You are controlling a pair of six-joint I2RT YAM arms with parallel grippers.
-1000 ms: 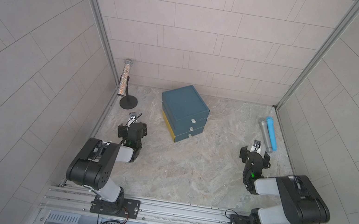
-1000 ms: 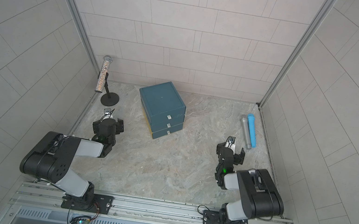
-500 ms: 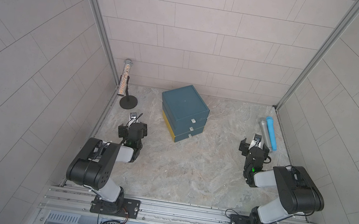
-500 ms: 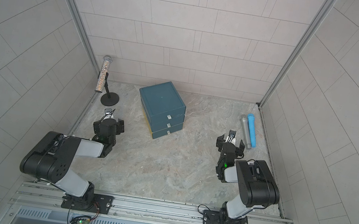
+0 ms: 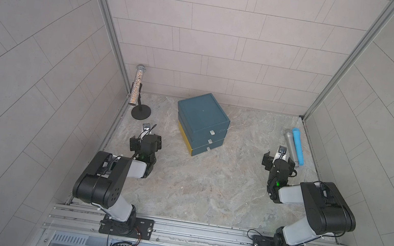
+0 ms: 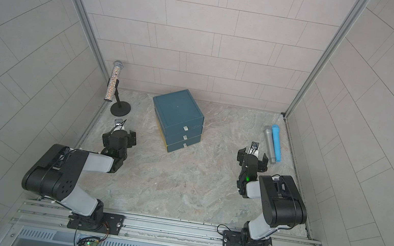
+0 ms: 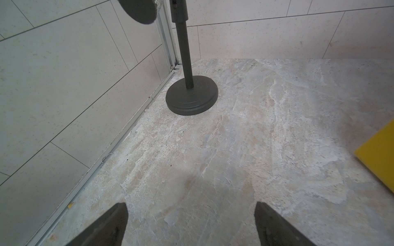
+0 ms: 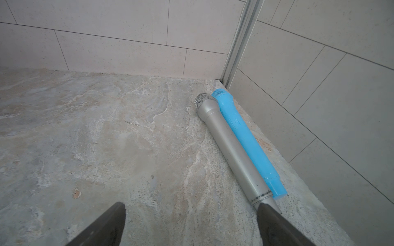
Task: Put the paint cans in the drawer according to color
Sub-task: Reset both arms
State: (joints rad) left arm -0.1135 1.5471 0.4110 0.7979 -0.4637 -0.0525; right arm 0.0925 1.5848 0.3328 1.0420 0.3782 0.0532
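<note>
Both of my arms sit folded low near the front rail, forearms reaching toward the back wall. My left gripper (image 5: 146, 139) hovers over bare tabletop (image 5: 207, 184) just short of the black stand (image 7: 191, 93) that carries a glittery microphone (image 5: 137, 84), close to the left wall. My right gripper (image 5: 279, 159) hangs beside the tail of the silver microphone (image 8: 230, 147), which lies touching the blue microphone (image 8: 247, 140) along the right wall. Between the arms I have a wide open stretch of stone surface in front of the teal drawer unit (image 5: 201, 121), whose three drawers are all closed. Each gripper's fingers stand spread wide in the wrist views, with nothing between them. I can't see any paint cans in any view.
</note>
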